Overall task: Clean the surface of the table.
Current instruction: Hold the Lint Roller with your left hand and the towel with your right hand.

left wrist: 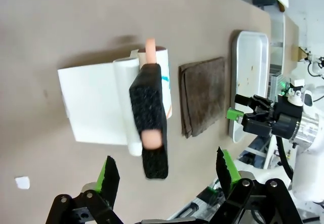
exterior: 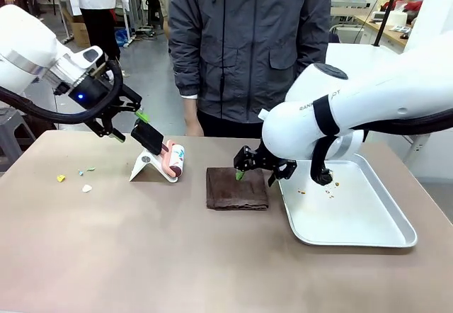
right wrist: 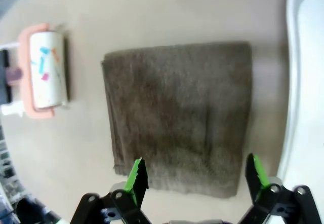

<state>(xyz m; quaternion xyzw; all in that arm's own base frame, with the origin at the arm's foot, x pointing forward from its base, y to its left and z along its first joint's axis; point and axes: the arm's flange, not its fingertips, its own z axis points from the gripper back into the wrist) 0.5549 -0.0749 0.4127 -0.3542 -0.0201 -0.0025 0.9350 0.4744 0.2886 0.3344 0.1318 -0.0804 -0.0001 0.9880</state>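
- The table (exterior: 141,256) lay beneath the brown cloth (exterior: 237,194), with scraps (exterior: 61,178) well left of the cloth.
- The left gripper (exterior: 129,126) hung spread above the lint roller (exterior: 174,161), just left of the cloth.
- The right gripper (exterior: 256,172) hovered spread over the cloth, with the tray (exterior: 354,214) just right of it.

White arms (exterior: 396,93) trail black cables (exterior: 35,111) behind the black left end effector (exterior: 129,127) and right end effector (exterior: 256,174), both with green pads (exterior: 142,116).

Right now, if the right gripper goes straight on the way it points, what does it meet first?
Most likely the folded brown cloth: the right gripper, jaws open, points down at it from close above. The gap between them is hard to judge, and the table lies right under the cloth.
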